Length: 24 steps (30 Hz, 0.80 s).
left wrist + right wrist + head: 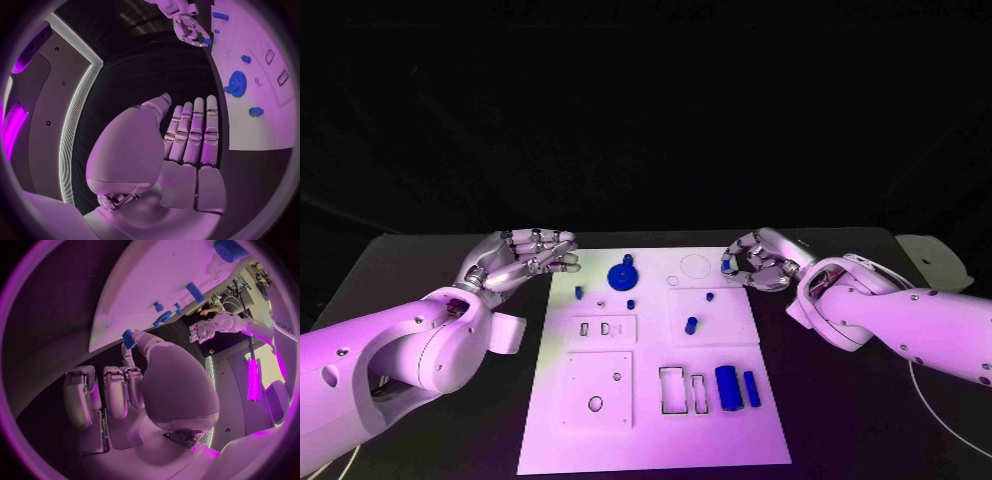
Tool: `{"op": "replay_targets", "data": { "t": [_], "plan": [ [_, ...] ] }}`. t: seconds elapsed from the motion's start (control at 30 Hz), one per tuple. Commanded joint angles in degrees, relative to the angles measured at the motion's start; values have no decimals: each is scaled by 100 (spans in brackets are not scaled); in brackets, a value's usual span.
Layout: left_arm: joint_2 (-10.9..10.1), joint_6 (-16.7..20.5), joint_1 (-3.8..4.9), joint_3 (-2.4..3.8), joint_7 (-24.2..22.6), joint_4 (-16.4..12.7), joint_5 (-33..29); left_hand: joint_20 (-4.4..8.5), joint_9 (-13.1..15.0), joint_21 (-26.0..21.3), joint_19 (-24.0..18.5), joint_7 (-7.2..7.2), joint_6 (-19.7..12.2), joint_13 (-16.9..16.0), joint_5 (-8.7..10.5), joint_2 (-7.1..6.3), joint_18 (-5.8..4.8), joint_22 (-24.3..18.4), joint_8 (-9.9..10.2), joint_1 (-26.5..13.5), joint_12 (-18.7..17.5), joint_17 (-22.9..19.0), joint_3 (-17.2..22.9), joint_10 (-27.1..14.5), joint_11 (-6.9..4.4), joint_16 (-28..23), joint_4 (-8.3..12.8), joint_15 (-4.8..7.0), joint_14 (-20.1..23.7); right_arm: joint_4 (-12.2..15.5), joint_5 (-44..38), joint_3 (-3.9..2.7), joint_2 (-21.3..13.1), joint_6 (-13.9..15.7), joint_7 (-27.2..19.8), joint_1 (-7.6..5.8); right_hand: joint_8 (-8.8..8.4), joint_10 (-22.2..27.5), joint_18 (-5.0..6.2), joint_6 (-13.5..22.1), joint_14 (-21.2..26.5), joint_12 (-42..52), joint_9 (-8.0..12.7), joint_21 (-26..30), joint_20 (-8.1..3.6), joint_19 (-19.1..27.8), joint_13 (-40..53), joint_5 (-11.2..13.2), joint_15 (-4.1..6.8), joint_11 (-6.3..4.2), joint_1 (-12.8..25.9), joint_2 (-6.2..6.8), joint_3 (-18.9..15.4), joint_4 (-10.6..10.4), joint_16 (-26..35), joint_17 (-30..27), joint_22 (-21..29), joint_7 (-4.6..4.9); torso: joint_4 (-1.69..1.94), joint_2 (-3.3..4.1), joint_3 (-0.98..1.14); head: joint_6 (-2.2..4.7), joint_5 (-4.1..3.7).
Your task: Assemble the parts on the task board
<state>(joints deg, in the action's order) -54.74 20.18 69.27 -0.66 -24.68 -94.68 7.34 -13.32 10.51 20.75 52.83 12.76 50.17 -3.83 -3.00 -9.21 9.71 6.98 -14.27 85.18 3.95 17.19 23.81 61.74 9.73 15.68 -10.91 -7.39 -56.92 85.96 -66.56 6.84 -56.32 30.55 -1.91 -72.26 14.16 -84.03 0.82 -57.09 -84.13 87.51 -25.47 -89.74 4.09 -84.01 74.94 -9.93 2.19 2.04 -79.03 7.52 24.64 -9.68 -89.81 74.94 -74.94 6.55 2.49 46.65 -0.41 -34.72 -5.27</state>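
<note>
Head camera looking down, wrist cameras close behind palms, all sharing task board (653, 370)

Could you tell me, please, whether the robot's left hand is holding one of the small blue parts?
No, the left hand holds nothing: its fingers lie straight and bare, beside the white task board.

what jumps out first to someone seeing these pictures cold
The long white task board on the black table, dotted with small blue parts, including a round blue gear near its far end. At the far right corner, the right robot hand pinches a small blue piece; the left robot hand hovers empty off the far left corner.
</note>
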Motion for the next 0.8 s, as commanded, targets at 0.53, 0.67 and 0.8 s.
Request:
{"op": "replay_targets", "data": {
  "t": [0.53, 0.67, 0.8],
  "plan": [
    [190, -147, 1, -10, -8, 241, 21, 3, 6, -24, -38, 74, -2, 3, 13, -7, 72, -8, 22, -41, -24, 13, 3, -12, 36, -31, 20, 0, -12, 1308, -1249, 8, 737, 156, 1611, -104, 48, -373, -82, 7, -587, -17, -113, -26, -9, -599, 1292, -85, -11, -19, 75, -90, 49, -17, -19, 1506, -1506, -27, 19, -115, -36, -119, 276],
    [234, -143, 1, -11, -7, 289, 21, 3, 6, -24, -38, 74, -2, 3, 13, -7, 72, -8, 22, -41, -24, 13, 3, -12, 36, -31, 20, 0, -12, 1268, -1477, 37, 1063, 100, 1760, -30, 55, -364, -82, 16, -587, -28, -119, -26, -1, -599, 1284, -85, -21, -11, 118, -69, 37, -29, -19, 1506, -1506, -17, 28, -129, -49, -163, 288],
    [265, -139, 1, -12, -5, 319, 21, 3, 6, -24, -38, 74, -2, 3, 13, -7, 72, -8, 22, -41, -24, 13, 3, -12, 36, -31, 20, 0, -12, 1158, -1632, 61, 1367, 57, 1864, 105, 55, -364, -82, 25, -587, -28, -120, -26, 4, -599, 1284, -82, -26, -7, 139, -59, 31, -36, -19, 1506, -1506, -12, 16, -134, -53, -205, 343]
  ]
}}
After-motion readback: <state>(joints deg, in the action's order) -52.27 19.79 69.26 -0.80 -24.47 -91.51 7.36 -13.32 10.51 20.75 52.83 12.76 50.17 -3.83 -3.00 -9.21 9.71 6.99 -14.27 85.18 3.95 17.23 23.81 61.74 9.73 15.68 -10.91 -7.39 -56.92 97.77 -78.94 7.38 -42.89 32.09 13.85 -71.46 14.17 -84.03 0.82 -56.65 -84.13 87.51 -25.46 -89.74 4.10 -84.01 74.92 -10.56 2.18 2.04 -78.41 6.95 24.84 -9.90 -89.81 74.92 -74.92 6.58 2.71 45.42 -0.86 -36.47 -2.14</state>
